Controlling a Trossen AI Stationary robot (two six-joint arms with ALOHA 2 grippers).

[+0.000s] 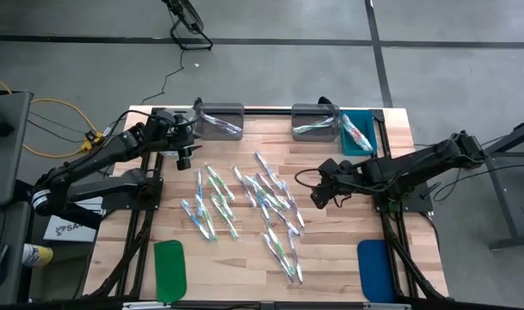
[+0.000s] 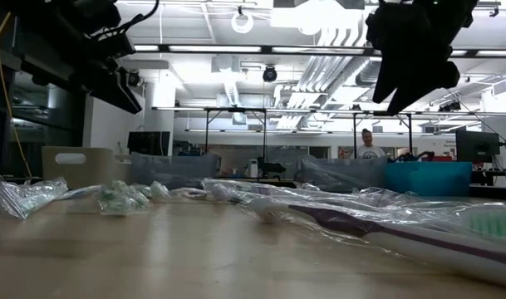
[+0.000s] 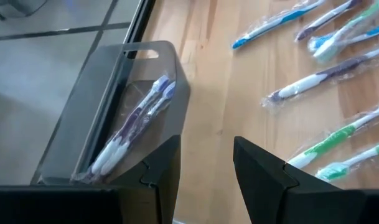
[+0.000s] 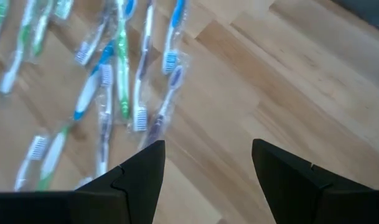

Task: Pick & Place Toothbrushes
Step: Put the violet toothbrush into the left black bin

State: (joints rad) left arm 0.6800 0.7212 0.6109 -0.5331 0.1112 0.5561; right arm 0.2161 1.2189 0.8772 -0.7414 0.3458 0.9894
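Many clear-wrapped toothbrushes [image 1: 249, 202] with green, blue or purple accents lie scattered flat on the middle of the wooden table. A few more lie inside the left grey bin [image 1: 220, 120], the middle grey bin [image 1: 316, 120] and the teal bin [image 1: 359, 133] at the far edge. My left gripper [image 1: 185, 155] hangs open in the air beside the left grey bin [image 3: 114, 112], where two purple toothbrushes rest. My right gripper [image 1: 317, 197] hovers open over bare wood [image 4: 251, 93], just right of the pile [image 4: 114, 74].
A flat green pad [image 1: 169, 269] lies at the near left and a flat blue pad [image 1: 375, 269] at the near right. Bare wood stretches between the pile and the bins. In the low view a person [image 2: 369, 145] stands far behind the table.
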